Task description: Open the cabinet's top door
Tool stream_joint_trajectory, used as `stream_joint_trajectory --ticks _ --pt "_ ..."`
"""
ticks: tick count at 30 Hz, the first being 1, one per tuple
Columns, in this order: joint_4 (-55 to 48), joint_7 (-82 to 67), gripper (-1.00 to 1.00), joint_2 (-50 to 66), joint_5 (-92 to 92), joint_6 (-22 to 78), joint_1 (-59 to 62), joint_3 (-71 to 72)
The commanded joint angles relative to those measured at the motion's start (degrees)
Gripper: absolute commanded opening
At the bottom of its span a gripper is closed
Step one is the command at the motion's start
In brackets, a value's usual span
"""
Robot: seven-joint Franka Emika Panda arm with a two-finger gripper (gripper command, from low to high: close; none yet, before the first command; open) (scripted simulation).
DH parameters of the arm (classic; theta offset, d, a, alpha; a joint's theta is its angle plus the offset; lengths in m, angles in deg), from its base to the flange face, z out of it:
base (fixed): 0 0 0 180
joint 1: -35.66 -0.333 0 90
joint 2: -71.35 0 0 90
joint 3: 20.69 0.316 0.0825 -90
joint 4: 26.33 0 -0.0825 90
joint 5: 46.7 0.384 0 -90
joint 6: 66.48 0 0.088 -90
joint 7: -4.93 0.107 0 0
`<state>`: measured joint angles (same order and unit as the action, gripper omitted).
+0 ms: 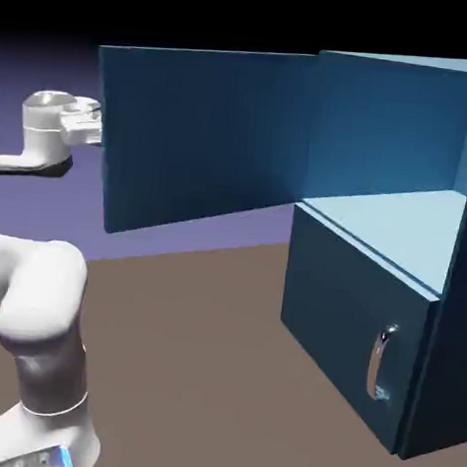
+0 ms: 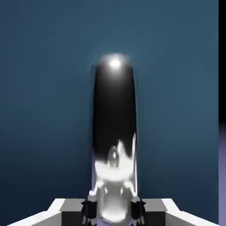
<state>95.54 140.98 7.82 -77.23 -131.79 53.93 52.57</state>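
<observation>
Pincer (image 2: 114,207) clamps the silver handle (image 2: 114,128) of the swung-open top door (image 1: 201,136).

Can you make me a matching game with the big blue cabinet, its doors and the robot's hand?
Things:
1. large flat dark-blue top door
2. shorter dark-blue lower panel
3. curved shiny silver bar handle
4. white robot arm's gripper

States:
A. shut, with its own silver handle
B. swung wide open
C. closed around a bar
D. held between two grey fingertips

Pairs: 1-B, 2-A, 3-D, 4-C
</observation>
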Motion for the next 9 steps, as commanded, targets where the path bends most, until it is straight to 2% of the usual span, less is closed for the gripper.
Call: stream_joint_trajectory --ticks 1,9 --pt "-2.08 -0.33 -1.00 -0.09 0.48 1.45 1.95 1.11" --pt "-18.69 -3.87 -1.00 -2.14 3.21 12.08 16.89 8.10"
